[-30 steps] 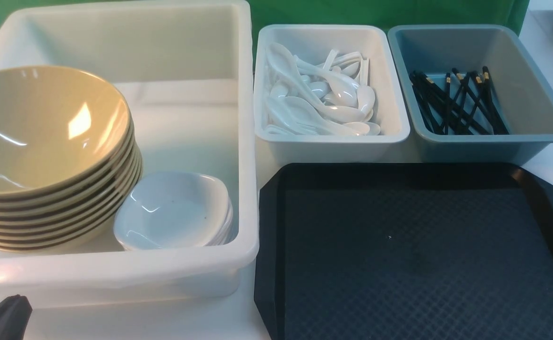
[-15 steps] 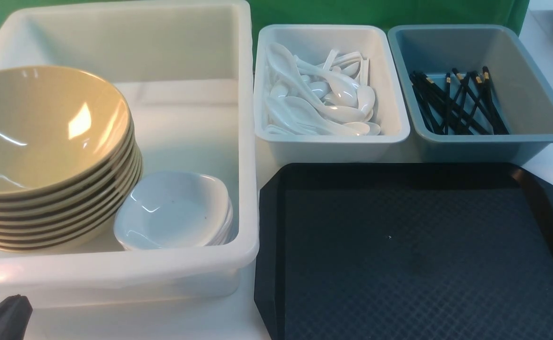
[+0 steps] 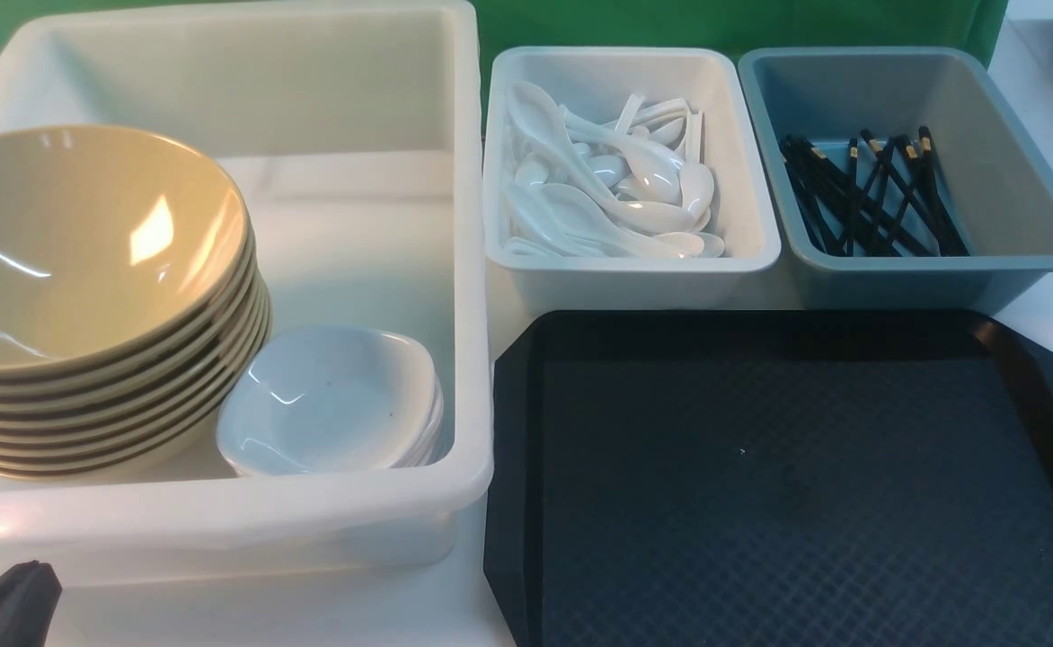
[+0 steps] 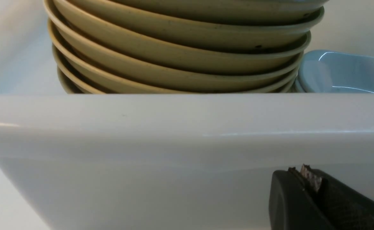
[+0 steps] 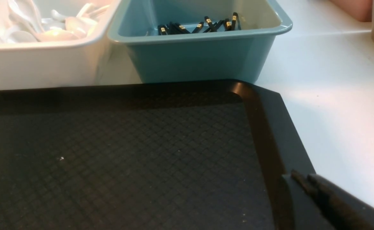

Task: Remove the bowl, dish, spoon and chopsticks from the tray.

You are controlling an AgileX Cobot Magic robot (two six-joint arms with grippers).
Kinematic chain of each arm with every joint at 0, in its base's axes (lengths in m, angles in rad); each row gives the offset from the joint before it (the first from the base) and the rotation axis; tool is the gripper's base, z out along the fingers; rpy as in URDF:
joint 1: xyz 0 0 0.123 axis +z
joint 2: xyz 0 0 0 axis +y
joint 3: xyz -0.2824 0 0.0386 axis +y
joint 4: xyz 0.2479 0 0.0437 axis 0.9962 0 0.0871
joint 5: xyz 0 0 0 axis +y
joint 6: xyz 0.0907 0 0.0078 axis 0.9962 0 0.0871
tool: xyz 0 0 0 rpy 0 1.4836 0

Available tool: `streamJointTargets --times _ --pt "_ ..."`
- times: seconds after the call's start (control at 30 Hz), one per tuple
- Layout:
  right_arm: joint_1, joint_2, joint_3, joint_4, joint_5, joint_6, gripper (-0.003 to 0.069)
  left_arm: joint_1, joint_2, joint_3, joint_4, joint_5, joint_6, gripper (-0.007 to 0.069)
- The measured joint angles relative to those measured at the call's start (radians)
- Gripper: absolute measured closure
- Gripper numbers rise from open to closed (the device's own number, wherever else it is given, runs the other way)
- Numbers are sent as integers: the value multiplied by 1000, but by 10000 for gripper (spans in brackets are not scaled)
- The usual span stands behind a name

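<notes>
Big white tub (image 3: 468, 270), desk's left side; holds stack of mustard bowls (image 3: 86, 243), 8 rims counted approx, top one presumably the task bowl; small white dishes (image 3: 329, 400) stacked beside it at tub's near-right corner, count unclear, 3+.
Tray (image 3: 513, 503), desk's near right; 1 pc; bare, nothing on it; task reads as done.
White bin (image 3: 765, 234), behind tray's far-left corner; spoons (image 3: 616, 193), roughly a dozen; marked spoon not tellable among them.
Grey-blue bin (image 3: 1030, 162), behind tray's far-right corner; chopsticks (image 3: 868, 198), approx 10 sticks, crossed.
Left gripper (image 4: 308, 179): closed, empty, low outside tub's near wall.
Right gripper (image 5: 305, 183): pinched to narrow slit, empty, over tray's right rim.
Risks: bowl stack tall, leans; a knock on the tub could slide it; right arm lifting carelessly could catch tray rim, shift it.
</notes>
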Motion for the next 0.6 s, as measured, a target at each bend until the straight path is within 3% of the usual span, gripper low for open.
streamJointTargets --times 0.6 --pt "0 0 0 0 0 0 561 0 0 0 -1 0 0 636"
